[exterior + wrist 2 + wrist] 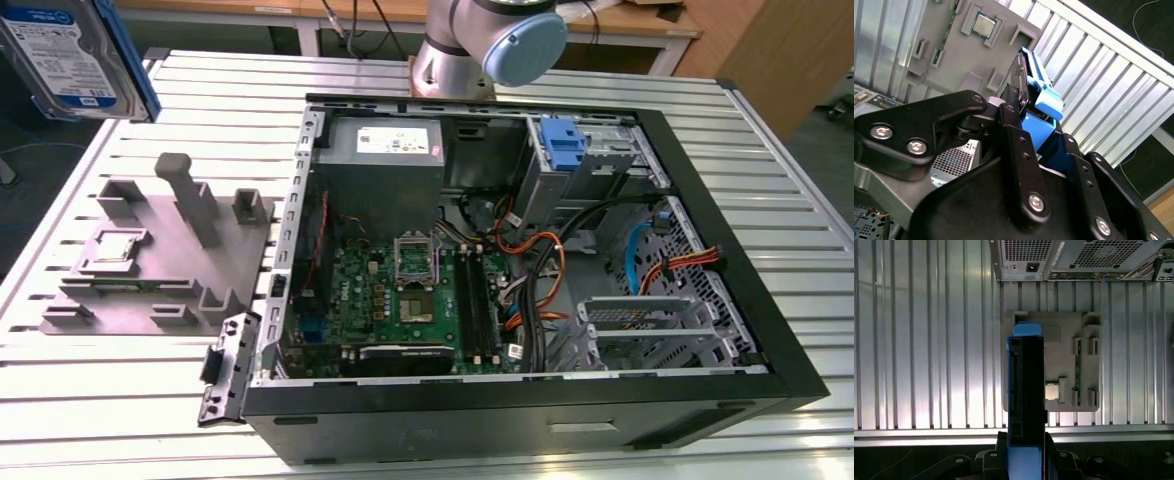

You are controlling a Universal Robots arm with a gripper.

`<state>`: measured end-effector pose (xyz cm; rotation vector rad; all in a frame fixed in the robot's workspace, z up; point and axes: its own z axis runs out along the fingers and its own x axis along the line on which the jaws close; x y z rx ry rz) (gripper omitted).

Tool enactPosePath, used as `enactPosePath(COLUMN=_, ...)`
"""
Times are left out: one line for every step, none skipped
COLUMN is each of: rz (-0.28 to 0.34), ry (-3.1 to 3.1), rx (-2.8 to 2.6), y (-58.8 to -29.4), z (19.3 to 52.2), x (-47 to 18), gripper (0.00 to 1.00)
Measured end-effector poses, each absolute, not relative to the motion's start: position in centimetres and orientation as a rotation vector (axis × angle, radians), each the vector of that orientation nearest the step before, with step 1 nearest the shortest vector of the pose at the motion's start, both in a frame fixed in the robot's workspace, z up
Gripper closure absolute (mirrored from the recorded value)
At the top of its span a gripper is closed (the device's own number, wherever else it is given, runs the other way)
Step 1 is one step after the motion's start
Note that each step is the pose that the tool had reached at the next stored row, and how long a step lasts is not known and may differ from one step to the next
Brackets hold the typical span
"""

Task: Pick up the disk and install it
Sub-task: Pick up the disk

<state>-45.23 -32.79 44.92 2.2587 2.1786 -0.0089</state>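
Observation:
The disk [74, 55], a silver-grey drive with a white-and-blue label and a blue carrier frame, hangs in the air above the table's far corner at the exterior view's left. In both wrist views I see it edge-on, as the disk [1026, 385] and the disk [1029, 80]. My gripper [1025, 447] is shut on its carrier end, with a black finger on either side. The second wrist view shows the gripper [1036, 132] clamping the blue frame. Below the disk lies the grey fixture plate [1064, 330].
The open computer case [747, 330] lies on its side on the slatted metal table [120, 400], with its motherboard and cables exposed. A blue bracket [563, 145] sits in the upper drive bay and a metal cage [654, 330] stands lower. The grey fixture plate [160, 265] holds a small square chip [118, 245]. The arm's base [481, 40] stands behind the case.

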Motion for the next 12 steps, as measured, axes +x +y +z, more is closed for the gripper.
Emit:
enactPosePath(rz=-0.009, ry=2.179, rx=2.259, y=-32.8, z=45.0, x=-45.2, gripper=0.63)
enactPosePath(rz=-0.009, ry=2.179, rx=2.259, y=-32.8, z=45.0, x=-45.2, gripper=0.63)
enactPosePath(rz=-0.009, ry=2.179, rx=2.259, y=-32.8, z=45.1, x=-45.2, gripper=0.63)
enactPosePath(rz=-0.009, ry=2.179, rx=2.259, y=-32.8, z=45.2, x=-45.2, gripper=0.63)
enactPosePath(rz=-0.009, ry=2.179, rx=2.259, y=-32.8, z=45.4, x=-45.2, gripper=0.63)
enactPosePath(rz=-0.009, ry=2.179, rx=2.259, y=-32.8, z=45.5, x=-45.2, gripper=0.63)
enactPosePath(rz=-0.009, ry=2.179, rx=2.259, y=-32.8, z=45.7, x=-45.2, gripper=0.63)
enactPosePath(rz=-0.009, ry=2.179, rx=2.259, y=-32.8, z=45.8, x=-45.2, gripper=0.63)
enactPosePath(rz=-0.009, ry=2.179, rx=2.259, y=-32.8, z=46.0, x=-45.2, gripper=0.63)
enactPosePath(rz=-0.009, ry=2.179, rx=2.259, y=-32.8, z=46.1, x=-45.2, gripper=0.63)
enactPosePath(rz=-0.008, ry=2.179, rx=2.259, y=-32.8, z=46.3, x=-45.2, gripper=0.63)
enactPosePath(rz=-0.007, ry=2.18, rx=2.26, y=-32.8, z=46.4, x=-45.2, gripper=0.63)
